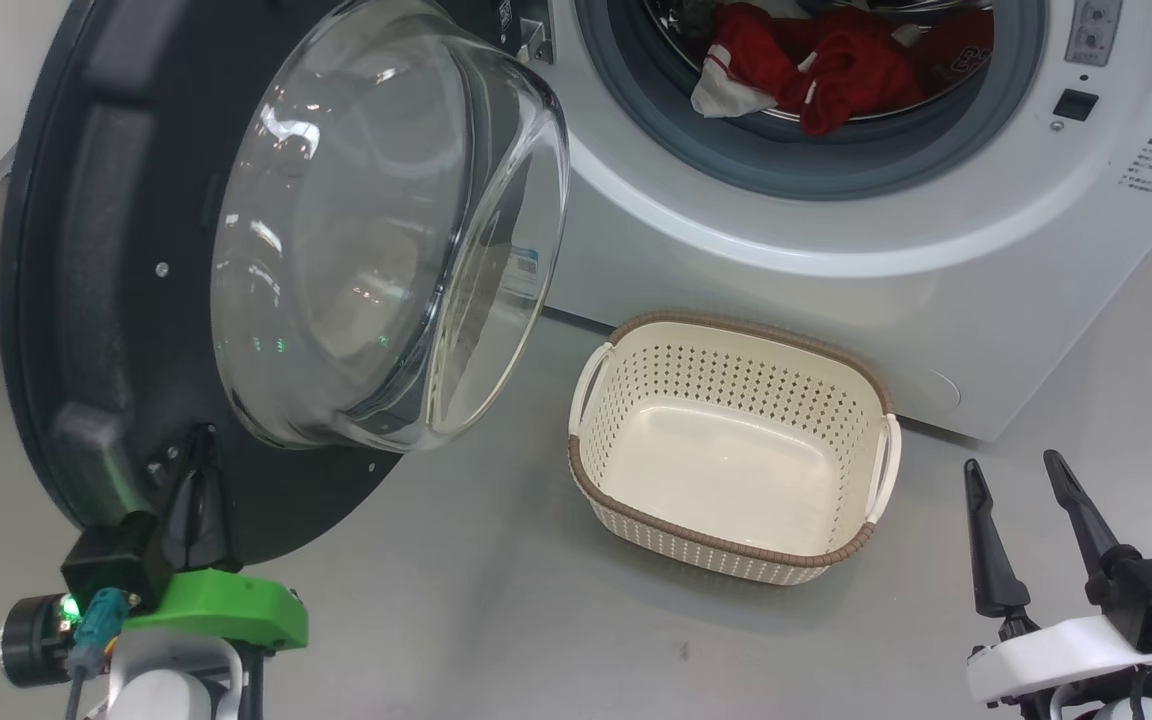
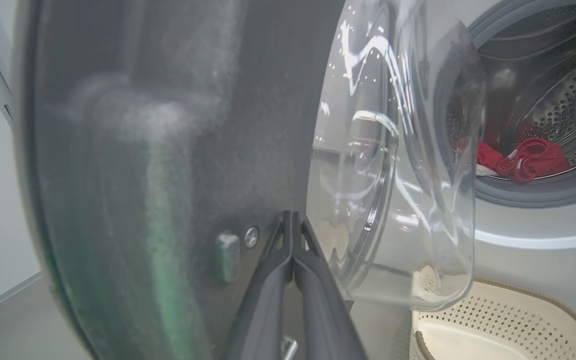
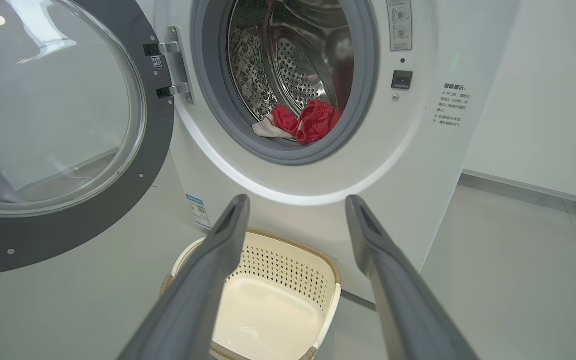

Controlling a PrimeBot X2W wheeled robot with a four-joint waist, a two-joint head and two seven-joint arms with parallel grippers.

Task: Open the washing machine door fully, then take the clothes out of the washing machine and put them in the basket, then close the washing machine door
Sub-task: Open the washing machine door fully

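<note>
We judge the first step to be in hand. The washing machine door (image 1: 66,300) hangs swung out to the left of the washing machine (image 1: 836,290). Our left gripper (image 2: 292,217), its two fingers shut together on nothing, has its tips against the door's dark inner face, low down beside the glass bowl. Our right gripper (image 1: 1011,462) hovers off the machine's lower right corner, fingers spread wide with nothing between them. The clothes (image 1: 836,70) lie in a red heap inside the machine, at the front lip of its opening. The basket (image 1: 736,325) stands empty on the floor (image 1: 496,620) just in front of the machine, below that opening. If the door has more swing to give, the next move calls for a further outward push; otherwise, for a reach into the drum (image 3: 298,70). The left wrist view shows the shut tips meeting the door far more plainly than the head view. The right wrist view looks deep along the drum's perforated wall, where the head view stops at the heap.
</note>
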